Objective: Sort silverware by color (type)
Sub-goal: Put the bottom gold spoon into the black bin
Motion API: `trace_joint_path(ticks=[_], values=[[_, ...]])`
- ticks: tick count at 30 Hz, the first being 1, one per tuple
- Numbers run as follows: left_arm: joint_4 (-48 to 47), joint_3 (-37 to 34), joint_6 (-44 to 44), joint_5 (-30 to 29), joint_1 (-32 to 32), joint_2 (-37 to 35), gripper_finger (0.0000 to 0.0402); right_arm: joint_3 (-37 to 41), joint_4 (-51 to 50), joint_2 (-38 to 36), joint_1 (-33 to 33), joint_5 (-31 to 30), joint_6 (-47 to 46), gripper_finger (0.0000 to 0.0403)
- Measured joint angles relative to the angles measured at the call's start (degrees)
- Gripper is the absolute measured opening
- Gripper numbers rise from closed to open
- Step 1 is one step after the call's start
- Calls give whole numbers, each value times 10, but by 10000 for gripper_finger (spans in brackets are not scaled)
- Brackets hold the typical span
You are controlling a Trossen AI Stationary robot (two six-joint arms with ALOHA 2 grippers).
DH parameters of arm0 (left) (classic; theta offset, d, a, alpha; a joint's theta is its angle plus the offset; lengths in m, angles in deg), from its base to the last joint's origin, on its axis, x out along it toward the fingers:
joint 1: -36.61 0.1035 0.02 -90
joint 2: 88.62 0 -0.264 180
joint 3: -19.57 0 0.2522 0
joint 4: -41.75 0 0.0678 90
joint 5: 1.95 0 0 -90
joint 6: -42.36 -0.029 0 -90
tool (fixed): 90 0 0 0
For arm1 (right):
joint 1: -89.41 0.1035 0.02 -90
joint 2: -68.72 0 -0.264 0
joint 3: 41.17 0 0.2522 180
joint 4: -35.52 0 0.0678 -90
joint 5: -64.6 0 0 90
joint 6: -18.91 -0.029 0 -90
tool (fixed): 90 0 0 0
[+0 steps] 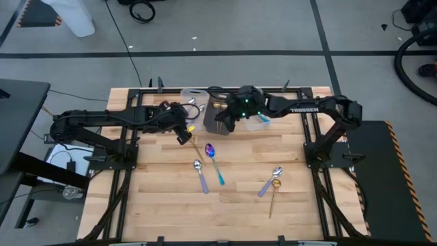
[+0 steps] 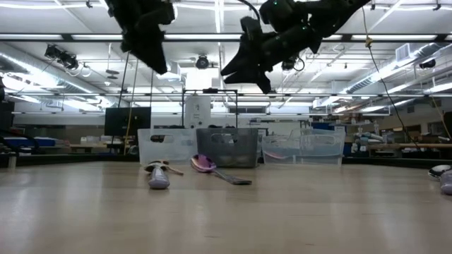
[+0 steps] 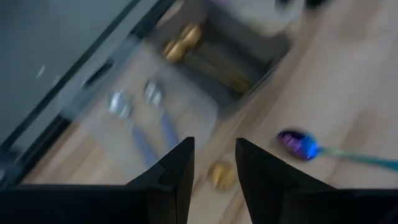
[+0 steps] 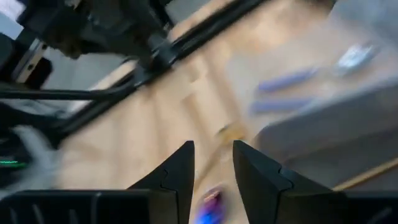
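Several spoons lie flat on the wooden table. In the high view there is a gold spoon [image 1: 195, 143], a purple-bowled teal-handled spoon [image 1: 215, 162], a silver lavender-handled spoon [image 1: 201, 176], and to the right another lavender one [image 1: 270, 182] with a gold one [image 1: 274, 198]. My left gripper [image 1: 184, 135] hangs open above the first gold spoon's bowl [image 3: 221, 175]. My right gripper [image 1: 224, 126] hangs open in the air above the dark bin [image 1: 220, 109]. The right wrist view shows the purple spoon [image 4: 211, 202] far below its open fingers.
Three bins stand in a row at the far edge. The clear left bin [image 3: 134, 118] holds silver lavender-handled spoons, the dark middle bin [image 3: 211, 59] holds gold spoons, and there is a clear right bin [image 1: 261, 120]. The two grippers hang close together, well above the table [image 2: 226, 212].
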Motion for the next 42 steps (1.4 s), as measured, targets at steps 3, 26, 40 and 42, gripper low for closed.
trace_joint_path(ticks=[3,26,40,42], values=[[66,0,-51,25,-3,0,125,0,-22,0,13,70,-76,119],[92,0,-183,52,26,6,125,1,-429,-22,225,24,-305,119],[82,0,-121,48,78,12,125,1,-491,-23,414,-142,-713,120],[94,0,-119,47,80,18,125,5,-489,-23,445,-179,-774,124]])
